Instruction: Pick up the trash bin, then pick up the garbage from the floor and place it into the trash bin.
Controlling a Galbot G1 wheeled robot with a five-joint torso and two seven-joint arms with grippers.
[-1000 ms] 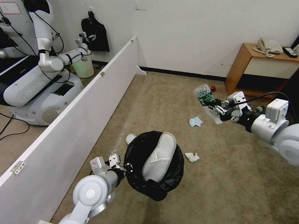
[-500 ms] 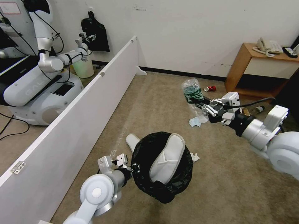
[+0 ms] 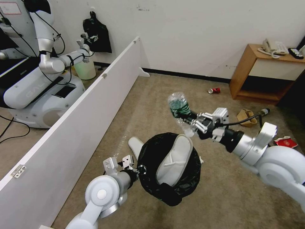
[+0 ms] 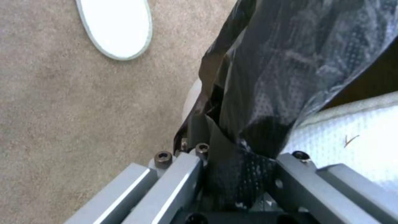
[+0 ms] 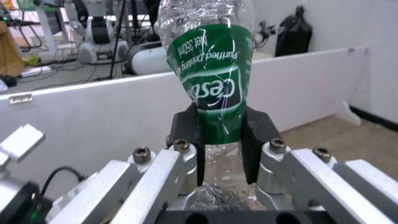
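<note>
Beige carpet [image 3: 152, 95] is running from a long white partition board [image 3: 79, 111] on the left to a wooden side table [image 3: 254, 63] at the far right wall. Above this floor the left gripper [image 3: 136, 167] is holding the trash bin [image 3: 170, 184] clear of the carpet, low in the head view. In the left wrist view its fingers [image 4: 182, 177] are pressing together on the bin's rim, with the crinkly black liner [image 4: 265, 93] pinched between them and almost no gap showing. One white slipper [image 3: 174, 159] is standing on end inside the bin, leaning against the far rim, and a second slipper [image 3: 135, 144] is lying on the carpet just beside the bin, toward the partition.

The right gripper [image 3: 192, 122] is hanging in the air above the bin's far rim, gripping a clear plastic bottle [image 3: 178, 106] with a green label. In the right wrist view the two black pads [image 5: 188, 130] are squeezing the bottle [image 5: 211, 77] at the lower edge of the label, denting it inward, with the bottle's body sticking out past the fingertips.

More garbage is lying well apart from both grippers: a red can [image 3: 214, 91] near the table, a brown paper bag [image 3: 245, 115] behind the right arm, and a red packet [image 3: 286, 141] beside the right forearm.
</note>
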